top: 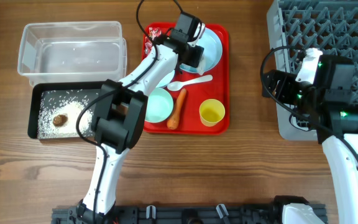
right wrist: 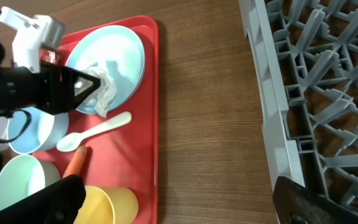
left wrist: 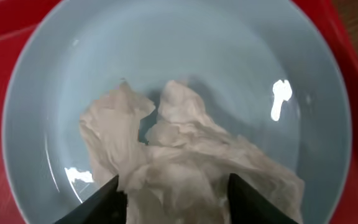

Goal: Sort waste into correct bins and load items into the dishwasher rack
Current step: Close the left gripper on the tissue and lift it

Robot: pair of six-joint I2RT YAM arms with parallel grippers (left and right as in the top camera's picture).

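Left end effector point(left wrist: 176, 194): fingers point(left wrist: 107, 202) half-spread astride the crumpled tissue point(left wrist: 166, 149); whether they gripped it, I could not tell.
Beneath it: plate point(left wrist: 247, 56) on the red tray point(top: 221, 37).
Close by, unsorted: candy wrapper point(top: 154, 31), carrot point(top: 178, 109), spoon point(top: 191, 81), cup point(top: 212, 112), bowl point(top: 157, 104).
Farther out, done: rice point(top: 73, 109) and brown lump point(top: 59, 119) lay in the black bin point(top: 42, 93).
Right end effector point(right wrist: 185, 208): spread wide, empty, beside the rack point(top: 328, 25), where I saw no dishes.

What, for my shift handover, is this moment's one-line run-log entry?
left gripper: astride tissue on plate, grip unclear | right gripper: open, empty, near rack | phase: tissue pickup
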